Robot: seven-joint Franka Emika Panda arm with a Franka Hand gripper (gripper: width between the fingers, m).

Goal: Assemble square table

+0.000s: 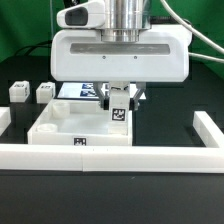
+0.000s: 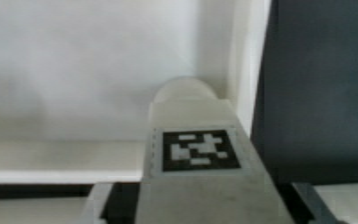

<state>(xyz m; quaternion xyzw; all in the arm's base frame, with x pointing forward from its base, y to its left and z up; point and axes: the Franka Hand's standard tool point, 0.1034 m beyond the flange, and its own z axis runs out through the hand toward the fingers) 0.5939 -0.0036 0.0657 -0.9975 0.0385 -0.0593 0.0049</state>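
Note:
The white square table top (image 1: 70, 127) lies tray-like on the black table, with a tag on its near edge (image 1: 81, 142). My gripper (image 1: 120, 98) is shut on a white tagged leg (image 1: 118, 112) and holds it upright over the top's near corner on the exterior view's right. I cannot tell whether the leg touches the top. In the wrist view the leg (image 2: 199, 150) fills the space between my fingers (image 2: 105, 205), with the white top (image 2: 69, 90) behind it. Two more legs (image 1: 17, 92) (image 1: 45, 92) lie on the table at the exterior view's left.
The marker board (image 1: 82, 90) lies behind the top, partly hidden by my hand. The long low white border wall (image 1: 110, 157) runs along the front, with side pieces at the exterior view's left (image 1: 4, 122) and right (image 1: 207, 128).

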